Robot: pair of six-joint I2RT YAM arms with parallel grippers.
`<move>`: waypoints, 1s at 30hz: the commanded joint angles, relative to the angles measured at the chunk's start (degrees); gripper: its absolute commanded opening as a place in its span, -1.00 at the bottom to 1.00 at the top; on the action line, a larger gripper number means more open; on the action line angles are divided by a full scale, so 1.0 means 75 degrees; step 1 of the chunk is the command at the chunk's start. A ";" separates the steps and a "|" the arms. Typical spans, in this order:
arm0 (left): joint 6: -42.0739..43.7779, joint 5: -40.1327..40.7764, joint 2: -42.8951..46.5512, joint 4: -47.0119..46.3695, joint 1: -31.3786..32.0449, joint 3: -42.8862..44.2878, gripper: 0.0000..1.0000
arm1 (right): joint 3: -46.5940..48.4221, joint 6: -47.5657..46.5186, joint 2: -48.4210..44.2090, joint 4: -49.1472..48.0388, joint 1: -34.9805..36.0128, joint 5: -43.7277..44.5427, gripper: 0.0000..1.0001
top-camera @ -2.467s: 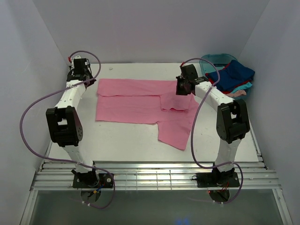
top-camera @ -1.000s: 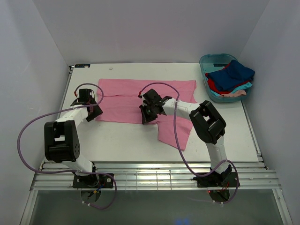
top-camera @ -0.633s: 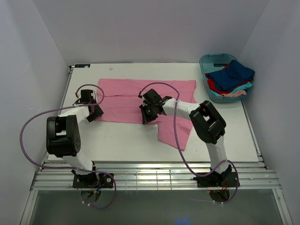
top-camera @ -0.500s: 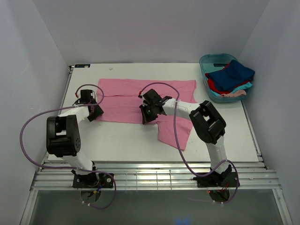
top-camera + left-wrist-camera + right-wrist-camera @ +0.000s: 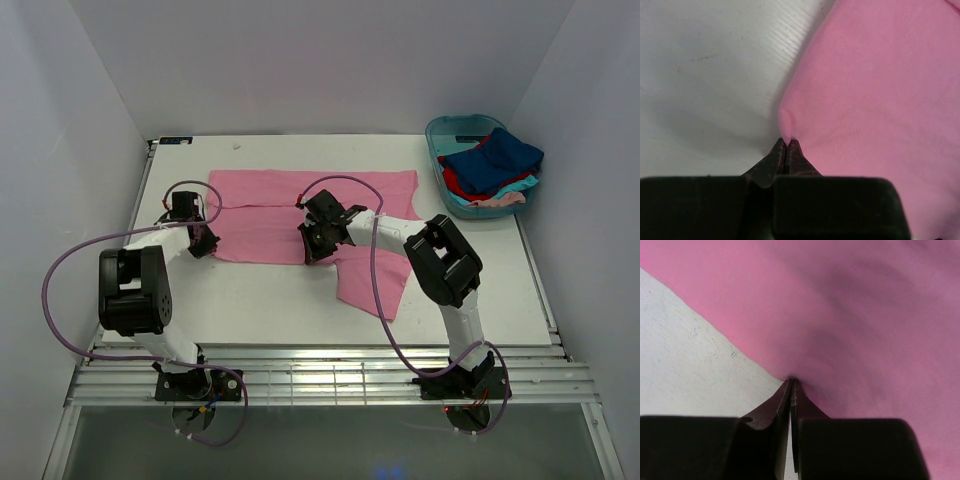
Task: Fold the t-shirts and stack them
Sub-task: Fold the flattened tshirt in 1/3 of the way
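Pinching the edge of the pink shirt (image 5: 262, 212) with left pincer (image 5: 786, 142) only. Lift it evenly, keeping cloth taut.

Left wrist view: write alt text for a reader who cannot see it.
Black jaws, shut, pinch the edge of a pink shirt, with a small pucker of cloth at their tips. The shirt fills the right of the frame; bare white table fills the left.

White arm links (image 5: 160, 240), black joints (image 5: 130, 290), purple looping cables (image 5: 44, 290), black tapered fingers (image 5: 771, 162)
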State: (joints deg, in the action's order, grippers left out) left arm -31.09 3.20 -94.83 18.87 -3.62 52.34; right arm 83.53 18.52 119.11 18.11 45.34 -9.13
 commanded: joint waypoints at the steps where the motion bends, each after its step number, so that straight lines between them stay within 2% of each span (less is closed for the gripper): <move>1: 0.0325 0.0660 0.0386 0.0763 0.0002 0.0521 -1.00 | -0.0051 0.0061 -0.0038 0.0187 0.0001 0.0162 -0.85; 6: 0.0711 0.1412 0.0456 0.1607 -0.0126 0.1399 -1.00 | -0.0109 0.0097 -0.0002 0.0222 -0.0010 0.0279 -0.84; 10: 0.0887 0.1600 0.0327 0.2076 -0.0209 0.1996 -1.00 | -0.0051 0.0120 0.0079 0.0316 0.0001 0.0338 -0.85; 17: 0.1099 0.2396 -0.0095 0.2932 -0.0291 0.2607 -1.00 | 0.0008 0.0155 0.0197 0.0445 -0.0010 0.0408 -0.85; 23: 0.1204 0.2795 -0.0316 0.3482 -0.0326 0.2865 -0.61 | 0.0008 0.0155 0.0255 0.0562 -0.0010 0.0502 -0.84; 30: 0.1228 0.3112 -0.0692 0.4210 -0.0326 0.3170 0.17 | 0.0019 0.0143 0.0197 0.0609 -0.0010 0.0560 -0.85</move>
State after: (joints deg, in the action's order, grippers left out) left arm -22.11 23.33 -100.20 46.63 -5.58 73.78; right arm 83.48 19.57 119.15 18.63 45.36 -7.42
